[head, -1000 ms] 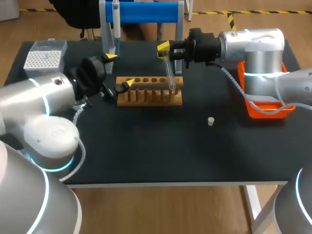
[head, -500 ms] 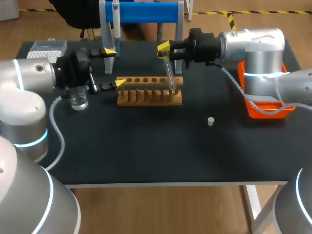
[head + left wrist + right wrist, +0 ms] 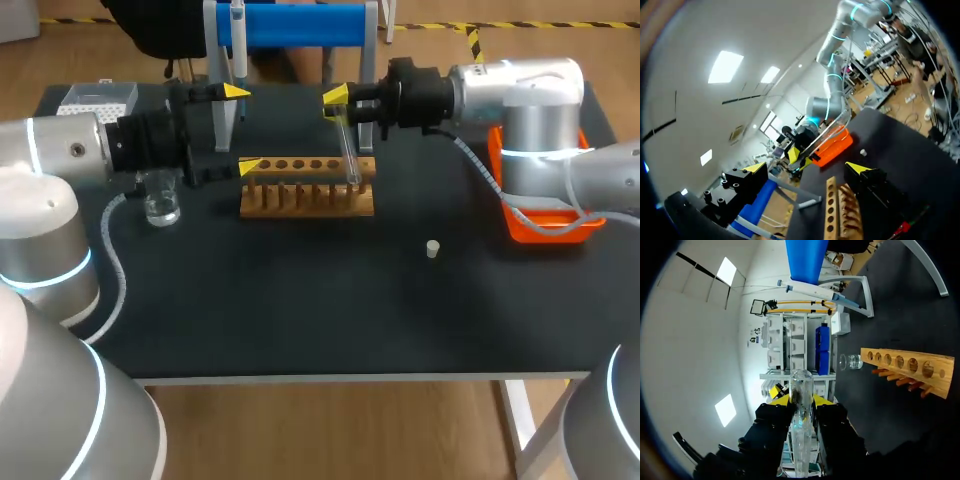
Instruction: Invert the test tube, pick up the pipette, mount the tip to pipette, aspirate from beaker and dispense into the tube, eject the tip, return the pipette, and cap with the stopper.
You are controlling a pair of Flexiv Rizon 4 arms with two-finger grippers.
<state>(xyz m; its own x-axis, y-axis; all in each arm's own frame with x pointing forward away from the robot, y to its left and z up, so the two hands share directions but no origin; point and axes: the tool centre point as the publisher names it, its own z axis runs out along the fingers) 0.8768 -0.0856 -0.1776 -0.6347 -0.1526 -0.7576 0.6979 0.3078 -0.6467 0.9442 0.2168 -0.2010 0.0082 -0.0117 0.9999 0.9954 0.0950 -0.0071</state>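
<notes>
Table: matt black tabletop [image 3: 300, 320] carrying everything below
Left arm: silver round-bodied arm [image 3: 60, 160], lying level, to the left of the pale wooden test tube rack with its row of holes [image 3: 307, 190] and aimed at that rack's left end
Right arm: silver arm [image 3: 520, 95] to the right of the rack and behind it, also level, aimed leftward
Pipette stand: grey frame with a blue crossbar [image 3: 300, 25], standing behind the rack
Tray: orange plastic tray [image 3: 545, 228] well to the right of the rack, partly under the right arm
Tip box: white box of tips with a clear lid [image 3: 92, 98] well to the left of the rack and behind it
Left gripper: left gripper [image 3: 243, 128] spread wide, one yellow tip at the rack's left back corner, the other beside the stand's left leg; contact cannot be told
Right gripper: right gripper [image 3: 801, 400] closed narrow on the tube, above the rack's right end
Test tube: clear glass test tube [image 3: 348, 150], long axis leaning off upright, upper part in the right gripper, lower end in the air, clear of the rack; which end is open cannot be told
Pipette: slim pale pipette [image 3: 237, 45] hanging upright on the stand's left post
Beaker: small clear glass beaker [image 3: 160, 205] left of the rack
Stopper: small white stopper [image 3: 432, 248] in front of the rack, off to its right
</notes>
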